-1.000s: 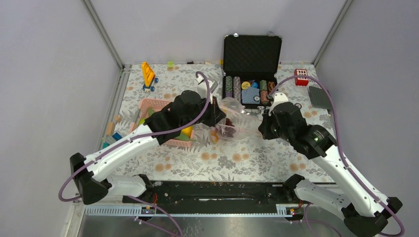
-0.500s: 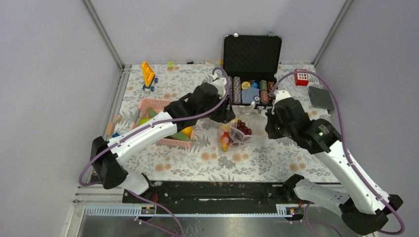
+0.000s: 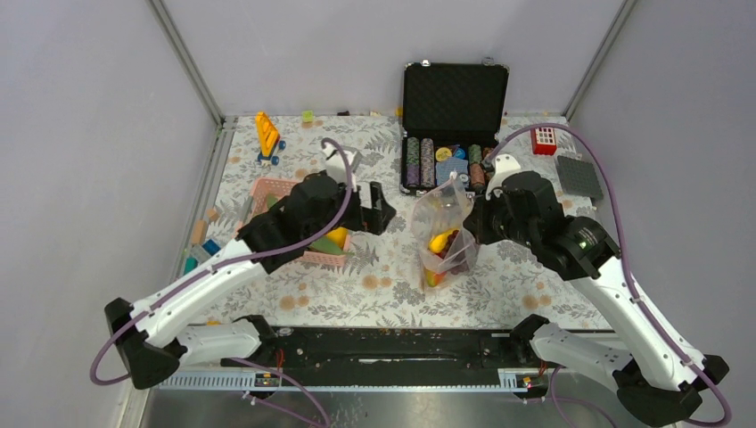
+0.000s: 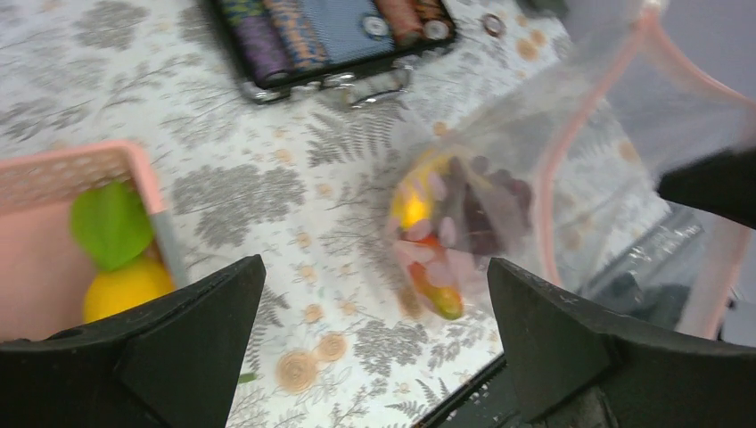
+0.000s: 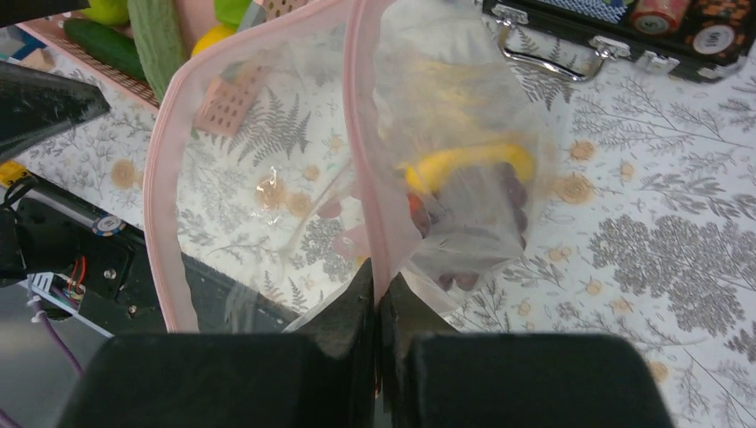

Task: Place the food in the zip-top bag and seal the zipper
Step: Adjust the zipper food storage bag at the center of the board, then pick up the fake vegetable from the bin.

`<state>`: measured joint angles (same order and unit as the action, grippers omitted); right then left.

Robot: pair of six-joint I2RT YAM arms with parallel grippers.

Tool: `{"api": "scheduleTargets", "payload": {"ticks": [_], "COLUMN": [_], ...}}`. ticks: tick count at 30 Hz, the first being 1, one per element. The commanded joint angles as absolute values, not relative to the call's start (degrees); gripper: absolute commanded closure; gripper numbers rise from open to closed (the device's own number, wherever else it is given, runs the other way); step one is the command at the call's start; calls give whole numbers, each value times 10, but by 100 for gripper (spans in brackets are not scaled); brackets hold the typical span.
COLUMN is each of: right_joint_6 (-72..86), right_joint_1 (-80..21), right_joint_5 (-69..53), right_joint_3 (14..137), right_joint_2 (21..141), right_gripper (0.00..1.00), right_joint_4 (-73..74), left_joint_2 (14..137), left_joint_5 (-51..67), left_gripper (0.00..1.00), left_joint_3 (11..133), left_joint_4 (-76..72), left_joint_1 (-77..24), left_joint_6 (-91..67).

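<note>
The right gripper (image 5: 379,294) has its fingers pressed together on the pink zipper (image 5: 365,160), pinching one lip of the zip-top bag (image 3: 443,223) at its mouth. The other lip bows away freely, so the mouth gapes. The bag hangs upright from this single pinch, and whether its bottom rests on the table I cannot tell.

The left gripper (image 4: 370,303) stands spread wide and holds nothing. It is to the left of the bag and clear of it.

The likely trouble is the one-sided hold. The film is soft and the load sits low, so a tilt or a jerk could slip the strip out of the pinch. The bag would then fall over and let the food roll out. The free lip could also fold shut, and then a piece brought over would strike plastic and miss the opening.

Inside the bag lie a yellow banana (image 5: 468,160), dark purple grapes (image 4: 486,205) and a red-orange piece (image 4: 428,276).

Left of the bag, the pink basket (image 3: 276,189) holds a green leafy piece (image 4: 111,223), a yellow fruit (image 4: 125,287) and a long green cucumber (image 5: 156,36), so the filling looks unfinished.

Behind the bag, the open black case (image 3: 455,89) holds rows of poker chips (image 3: 441,160).
</note>
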<state>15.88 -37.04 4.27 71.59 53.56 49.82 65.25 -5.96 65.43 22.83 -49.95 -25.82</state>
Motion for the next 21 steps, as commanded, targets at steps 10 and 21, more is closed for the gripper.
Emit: {"api": "scheduleTargets", "payload": {"ticks": [10, 21], "right_joint_6": [155, 156], "right_joint_1": [-368, -368], "right_joint_5": [-38, -47], "right_joint_3": [682, 677], "right_joint_2": [572, 573], "right_gripper": [100, 100], "right_joint_4": [379, 376], "left_joint_2": [683, 852], "left_joint_5": [-42, -26], "left_gripper": [1, 7], "left_joint_3": [585, 630], "left_joint_4": [238, 248], "left_joint_1": [-260, -219], "left_joint_6": [-369, -362]}}
